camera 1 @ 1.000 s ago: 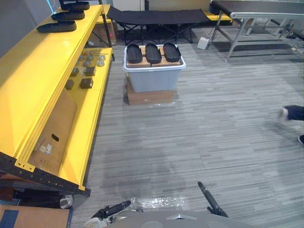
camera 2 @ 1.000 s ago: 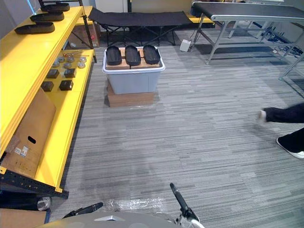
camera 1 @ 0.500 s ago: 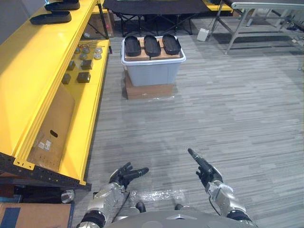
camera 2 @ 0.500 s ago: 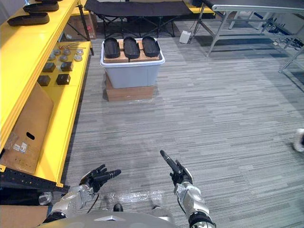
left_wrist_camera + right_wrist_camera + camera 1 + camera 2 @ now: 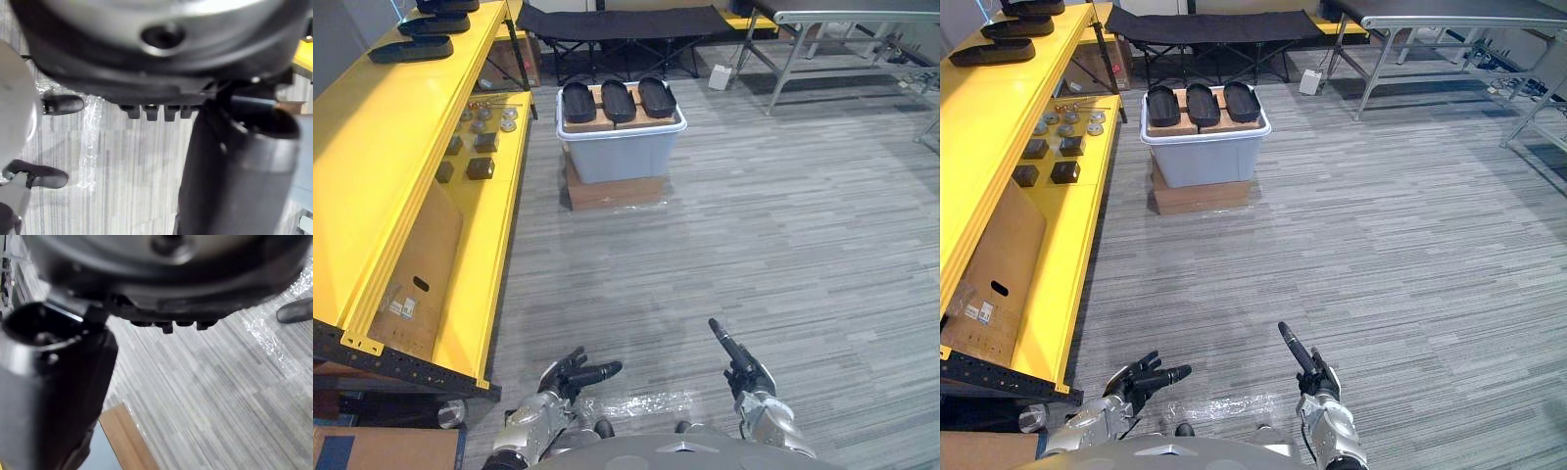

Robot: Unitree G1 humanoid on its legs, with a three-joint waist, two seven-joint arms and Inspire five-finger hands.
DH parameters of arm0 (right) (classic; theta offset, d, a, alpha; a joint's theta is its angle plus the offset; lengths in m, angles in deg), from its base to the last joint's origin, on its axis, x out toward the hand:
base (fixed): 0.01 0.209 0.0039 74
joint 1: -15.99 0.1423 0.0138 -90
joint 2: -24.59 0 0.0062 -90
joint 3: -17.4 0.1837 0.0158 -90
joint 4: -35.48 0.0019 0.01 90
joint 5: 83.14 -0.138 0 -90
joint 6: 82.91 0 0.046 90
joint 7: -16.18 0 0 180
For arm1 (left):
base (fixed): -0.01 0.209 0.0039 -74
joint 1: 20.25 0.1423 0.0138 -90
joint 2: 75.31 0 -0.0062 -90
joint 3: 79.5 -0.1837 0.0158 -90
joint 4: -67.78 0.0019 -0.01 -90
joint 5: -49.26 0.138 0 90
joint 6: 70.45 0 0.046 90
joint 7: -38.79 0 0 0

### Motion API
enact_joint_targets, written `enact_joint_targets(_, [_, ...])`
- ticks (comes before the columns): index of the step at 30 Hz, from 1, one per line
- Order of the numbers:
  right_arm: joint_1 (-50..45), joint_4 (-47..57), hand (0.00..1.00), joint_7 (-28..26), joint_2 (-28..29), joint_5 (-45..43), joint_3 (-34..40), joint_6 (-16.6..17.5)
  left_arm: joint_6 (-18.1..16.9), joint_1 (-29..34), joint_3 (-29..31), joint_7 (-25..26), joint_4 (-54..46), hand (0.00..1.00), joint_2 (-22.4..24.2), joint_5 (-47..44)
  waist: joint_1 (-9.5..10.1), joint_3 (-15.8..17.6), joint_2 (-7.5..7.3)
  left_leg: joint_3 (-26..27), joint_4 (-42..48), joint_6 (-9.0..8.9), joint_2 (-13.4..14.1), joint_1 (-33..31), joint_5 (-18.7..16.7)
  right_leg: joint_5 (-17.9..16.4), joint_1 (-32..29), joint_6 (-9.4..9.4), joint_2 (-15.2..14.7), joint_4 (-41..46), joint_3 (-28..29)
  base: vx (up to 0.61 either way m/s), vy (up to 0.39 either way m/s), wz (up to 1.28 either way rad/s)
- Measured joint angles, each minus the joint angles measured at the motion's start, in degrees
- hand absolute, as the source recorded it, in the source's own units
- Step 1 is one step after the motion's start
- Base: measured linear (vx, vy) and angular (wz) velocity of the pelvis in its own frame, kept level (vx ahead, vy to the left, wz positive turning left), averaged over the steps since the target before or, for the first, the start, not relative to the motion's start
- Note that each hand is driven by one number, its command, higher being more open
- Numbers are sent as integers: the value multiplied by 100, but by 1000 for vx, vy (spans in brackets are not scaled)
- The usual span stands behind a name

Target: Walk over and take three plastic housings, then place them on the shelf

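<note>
Three black oval plastic housings [image 5: 616, 100] lie side by side on cardboard boxes atop a pale grey bin [image 5: 622, 152], far ahead of me across the floor. Two or more similar black housings [image 5: 410, 49] rest on the top of the yellow shelf [image 5: 372, 166] at the left. My left hand [image 5: 570, 377] is low in front of me, fingers relaxed and spread, holding nothing. My right hand [image 5: 744, 367] is level with it, fingers straight and pointing forward, also empty. Both hands are far from the bin.
The bin stands on a flat cardboard box [image 5: 615, 192]. Small dark parts [image 5: 468, 157] and a cardboard sheet [image 5: 421, 259] lie on the lower shelf. A black cot [image 5: 617, 20] and a metal table [image 5: 842, 29] stand at the back. Clear plastic film [image 5: 636, 404] lies on the floor near me.
Both hands have come up from the bottom edge into view and now sit a little lower than half a second ago. The camera has shifted. The person's shoe at the right has left the view.
</note>
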Motion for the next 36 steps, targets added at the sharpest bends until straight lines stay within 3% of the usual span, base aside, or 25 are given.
enact_joint_targets(8, [-12, 17, 100, 34, -1, -2, 81, 58, -116, 74, -13, -24, -8, 100, -1, -29, 22, 18, 20, 126, 9, 51, -10, -56, -89, -90, -243, -21, -40, 244, 161, -19, 31, -10])
enact_joint_targets(10, [-11, 103, 100, 54, 1, 17, 83, 85, -105, 78, -88, -22, -76, 100, -11, -38, 17, 80, 0, 176, 15, 177, -53, -52, -183, -371, -544, 53, -200, 970, 217, 29, 72, -16])
enact_joint_targets(12, [69, 239, 100, 109, 5, 20, 68, 125, -98, 73, -136, -29, -373, 100, -11, -32, 8, 296, 84, 182, 130, 351, 19, -80, -283, -393, -1559, 96, -486, 2925, 194, 20, 70, -9])
enact_joint_targets(13, [61, 253, 100, 118, 22, 22, 58, 130, -98, 59, -217, -27, -448, 100, -50, -24, -7, 379, 54, 150, 238, 392, 38, -50, -340, -488, -1689, -13, -532, 3150, 172, 74, 58, 17])
enact_joint_targets(14, [25, 254, 100, 111, 35, 21, 48, 129, -93, 42, -286, -24, -580, 100, -86, -25, -34, 487, 27, 143, 498, 375, 129, -61, -479, -594, -1748, -135, -535, 3037, 159, 108, 44, 22])
enact_joint_targets(15, [-36, 296, 100, 112, 34, 21, 27, 131, -83, 46, -315, -23, -691, 100, -118, -36, -21, 539, 76, 113, 741, 291, 227, -117, -650, -557, -1767, -90, -466, 2595, 129, 121, 41, 16])
enact_joint_targets(18, [-56, 355, 100, 99, 33, 41, -57, 140, 34, -23, -333, -4, -912, 100, -189, -50, 13, 556, 25, 103, 1192, 145, 389, -196, -922, -354, -1832, 92, -324, 1389, 42, 219, 0, 1])
enact_joint_targets(20, [-118, 354, 100, 44, 35, 237, -122, 149, 40, -53, -316, -4, -916, 100, -240, -100, 29, 588, -9, 100, 1448, -74, 449, -137, -1150, -123, -1834, 56, -304, 899, -27, 335, -98, 2])
enact_joint_targets(23, [-292, 354, 100, 8, 37, 413, -169, 160, 42, 6, -327, 1, -923, 100, -305, -309, 41, 548, -69, 16, 1793, -371, 545, -41, -1600, -17, -1809, -252, -261, 1110, 72, 275, -192, 11])
enact_joint_targets(24, [-300, 353, 100, 0, -8, 496, -167, 159, 43, 4, -338, 57, -924, 100, -271, -349, 24, 524, -1, -62, 2056, -517, 753, -53, -1900, 105, -1868, -445, -174, 1442, 27, 318, -307, 17])
enact_joint_targets(25, [-338, 353, 100, 1, -74, 501, -169, 160, 41, 84, -345, 143, -924, 100, -213, -550, 11, 414, 201, -84, 2225, -684, 1061, -55, -2124, 17, -1903, -558, 16, 1710, -108, 338, -312, 12])
enact_joint_targets(27, [-377, 383, 100, 33, -216, 673, -193, 164, 31, 208, -341, 246, -916, 100, -110, -833, 27, 201, 516, -125, 2757, -867, 1515, -227, -2149, -304, -1796, -720, 399, 1689, -261, 437, -278, 10])
enact_joint_targets(28, [-339, 388, 100, 46, -251, 717, -198, 164, 29, 187, -333, 277, -913, 100, -70, -953, 23, 206, 532, -136, 3267, -847, 1659, -462, -2016, -342, -1745, -794, 448, 1684, -288, 553, -353, 15])
enact_joint_targets(29, [-311, 482, 100, 48, -351, 699, -244, 164, 23, 198, -325, 370, -915, 100, 39, -1138, 29, 256, 514, -152, 4853, -613, 2030, -1139, -1504, -286, -1340, -942, 608, 1434, -326, 443, -317, 7])
enact_joint_targets(30, [-297, 547, 100, 54, -387, 694, -268, 171, 20, 242, -279, 387, -923, 100, 106, -1212, 41, 301, 472, -206, 5487, -607, 2115, -1373, -1545, -316, -1013, -991, 667, 1245, -335, 534, -369, 0])
enact_joint_targets(32, [-269, 639, 100, 65, -426, 693, -267, 296, 17, 318, -217, 403, -1000, 100, 225, -1250, 88, 388, 322, -371, 5750, -636, 1862, -1681, -1677, -367, -432, -1060, 679, 940, -261, 415, -228, -25])
enact_joint_targets(34, [-225, 918, 100, 100, -481, 693, -256, 461, 10, 408, -221, 379, -1335, 100, 277, -1247, 218, 407, 299, -344, 4996, -613, 1439, -2037, -1669, -387, -140, -1079, 698, 600, -97, 348, -123, -46])
enact_joint_targets(36, [-34, 1147, 100, 152, -516, 697, -154, 502, -123, 406, -177, 355, -1533, 100, 370, -1223, 324, 509, 369, -337, 3363, -453, 826, -2400, -1374, -449, 75, -1058, 679, 436, 82, 310, 1, -39])
